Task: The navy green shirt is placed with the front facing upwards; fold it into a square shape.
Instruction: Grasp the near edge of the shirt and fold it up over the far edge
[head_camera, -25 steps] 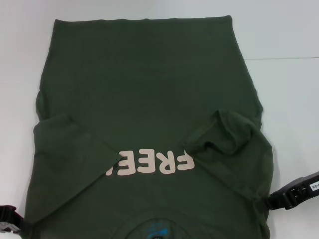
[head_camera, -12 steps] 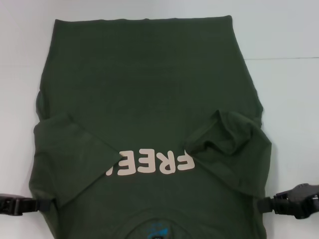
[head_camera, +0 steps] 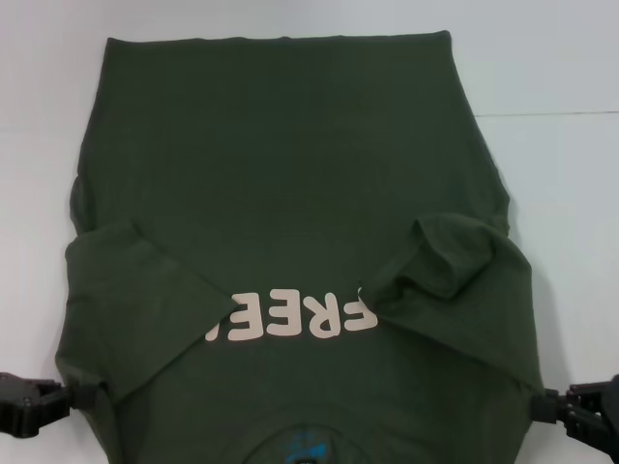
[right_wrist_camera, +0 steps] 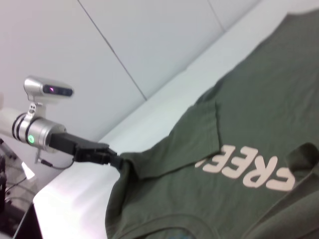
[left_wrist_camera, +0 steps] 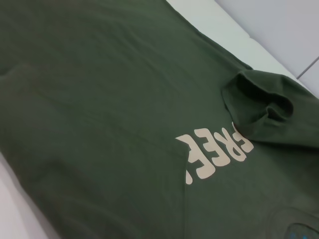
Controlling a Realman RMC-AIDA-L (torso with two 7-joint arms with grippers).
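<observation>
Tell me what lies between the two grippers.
In the head view, the shirt spans from the left gripper to the right gripper, each at a side edge.

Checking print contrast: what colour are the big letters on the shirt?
Pale pinkish-cream letters on the dark olive-green shirt; clearest in the head view.

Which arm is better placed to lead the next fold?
Neither alone: the left claw and right claw each grip an opposite near side edge of the dark olive green shirt, so both should probably lift together.
</observation>
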